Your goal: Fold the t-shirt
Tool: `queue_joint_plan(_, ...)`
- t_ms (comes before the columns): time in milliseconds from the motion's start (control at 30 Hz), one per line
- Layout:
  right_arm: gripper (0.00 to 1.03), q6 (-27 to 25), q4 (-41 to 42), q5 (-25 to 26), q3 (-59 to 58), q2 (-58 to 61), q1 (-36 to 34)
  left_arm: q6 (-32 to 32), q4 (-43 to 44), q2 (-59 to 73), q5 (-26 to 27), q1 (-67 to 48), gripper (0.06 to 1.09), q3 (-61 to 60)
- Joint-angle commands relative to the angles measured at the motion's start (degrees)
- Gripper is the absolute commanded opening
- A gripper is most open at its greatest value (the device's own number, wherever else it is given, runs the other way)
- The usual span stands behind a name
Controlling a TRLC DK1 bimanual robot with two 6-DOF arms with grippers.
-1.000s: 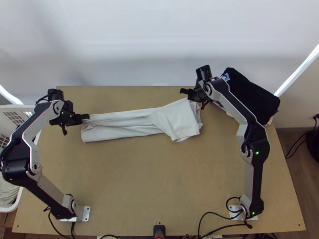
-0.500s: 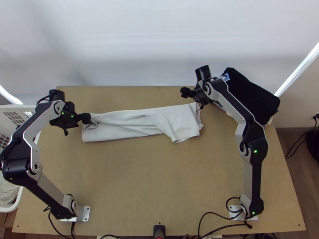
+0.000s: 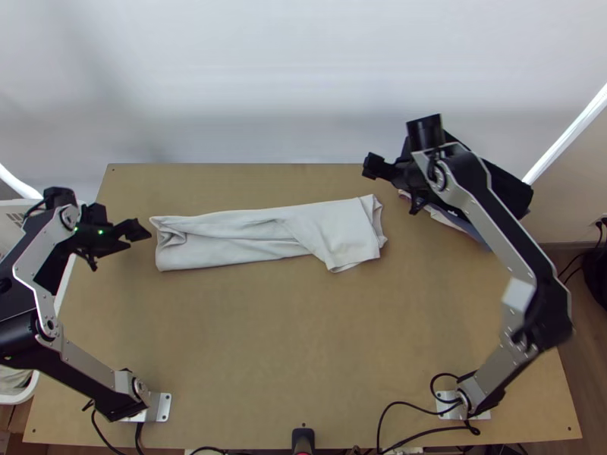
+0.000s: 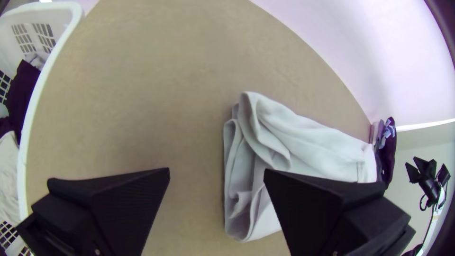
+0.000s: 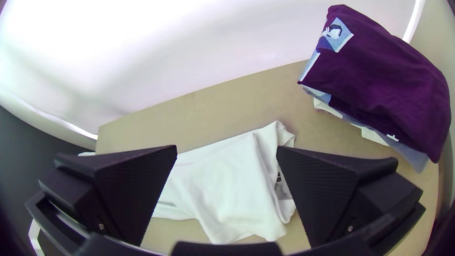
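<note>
1. Top view: a pale t-shirt (image 3: 250,235) lies as a long folded strip, between the left gripper (image 3: 136,233) and the right gripper (image 3: 373,167), held by neither
2. Left wrist view: the left gripper is released, spread wide just beside the creased end (image 4: 251,199); a sound regrasp probably needs every layer pinched
3. Right wrist view: the right gripper is released too, near the wider end (image 5: 227,189); straightening that flap before folding lengthwise should prevent a crooked bundle
</note>
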Motion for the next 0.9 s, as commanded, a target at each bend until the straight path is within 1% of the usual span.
queue_joint_plan(0,0.98,1.4,-0.18,-0.54,-2.92,-3.58,1.04,3.51,0.36,-0.29,3.34,0.47,1.02,-3.25)
queue_joint_plan(133,0.98,1.75,-0.27,-1.59,-4.07,-6.48,1.31,4.74,2.21,0.85,7.12,0.56,1.02,-5.36)
queue_joint_plan(200,0.98,1.75,-0.35,-1.86,-4.59,-7.19,1.48,5.35,2.3,1.38,10.63,0.56,1.02,-5.71)
queue_joint_plan(267,0.98,1.66,-0.35,-1.94,-5.21,-7.54,1.66,5.53,2.47,2.17,12.21,0.03,1.02,-5.71)
queue_joint_plan(667,0.98,1.4,-1.15,-1.94,-5.65,-7.98,1.57,5.53,8.18,8.32,12.04,-5.33,1.02,-5.01)
queue_joint_plan(867,0.98,1.31,-1.15,-1.86,-5.65,-7.8,1.57,2.71,10.21,9.64,12.04,-9.99,1.02,-5.19)
